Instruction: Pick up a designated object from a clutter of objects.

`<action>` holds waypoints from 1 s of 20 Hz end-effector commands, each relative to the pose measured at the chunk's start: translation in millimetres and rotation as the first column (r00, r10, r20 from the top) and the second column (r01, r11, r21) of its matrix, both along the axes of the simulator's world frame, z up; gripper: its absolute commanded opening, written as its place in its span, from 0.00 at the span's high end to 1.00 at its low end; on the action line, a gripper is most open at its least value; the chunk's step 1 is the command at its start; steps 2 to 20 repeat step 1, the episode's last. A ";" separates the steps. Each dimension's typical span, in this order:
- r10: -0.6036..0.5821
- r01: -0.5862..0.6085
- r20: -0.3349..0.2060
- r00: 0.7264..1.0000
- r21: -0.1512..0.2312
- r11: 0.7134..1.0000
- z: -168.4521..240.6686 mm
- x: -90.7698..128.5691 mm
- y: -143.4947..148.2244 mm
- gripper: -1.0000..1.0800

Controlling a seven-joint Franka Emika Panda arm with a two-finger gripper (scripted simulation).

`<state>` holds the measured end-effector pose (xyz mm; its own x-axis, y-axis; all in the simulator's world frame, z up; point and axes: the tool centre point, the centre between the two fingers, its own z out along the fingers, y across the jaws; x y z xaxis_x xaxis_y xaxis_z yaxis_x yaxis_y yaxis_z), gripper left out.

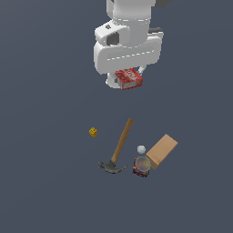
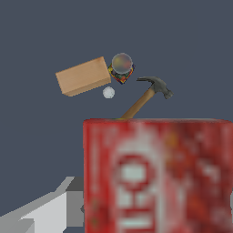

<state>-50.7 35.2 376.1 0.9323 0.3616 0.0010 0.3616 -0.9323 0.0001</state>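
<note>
Yellow cube: lies alone on the desk, furthest toward the exterior view's left, well apart from the rest.
Hammer: rests flat, head toward the viewer, handle slanting away; untouched.
Red box: the designated object, high above the desk and clear of the clutter, tucked under the arm's white hand; in the wrist view it fills the near field.
Gripper: closed on the red box, judging by the box hanging in mid-air; the fingers themselves are mostly hidden.
Jar: stands just beside the hammer head, touching or nearly touching the tan box.
White ball: sits between hammer handle and tan box.
Tan box: lies flat, furthest toward the exterior view's right.
Progress: the pick looks done; only keeping the hold steady seems left.
</note>
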 end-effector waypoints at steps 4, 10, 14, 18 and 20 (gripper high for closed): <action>0.000 0.000 -0.001 1.000 0.000 1.000 2.3 0.2 -0.7 1.00; 0.000 0.000 -0.001 1.000 0.000 1.000 2.3 0.2 -0.7 1.00; 0.000 0.000 -0.001 1.000 0.000 1.000 2.3 0.2 -0.7 1.00; 0.000 0.000 -0.001 1.000 0.000 1.000 2.3 0.2 -0.7 1.00; 0.000 0.000 -0.001 1.000 0.000 1.000 2.3 0.2 -0.7 1.00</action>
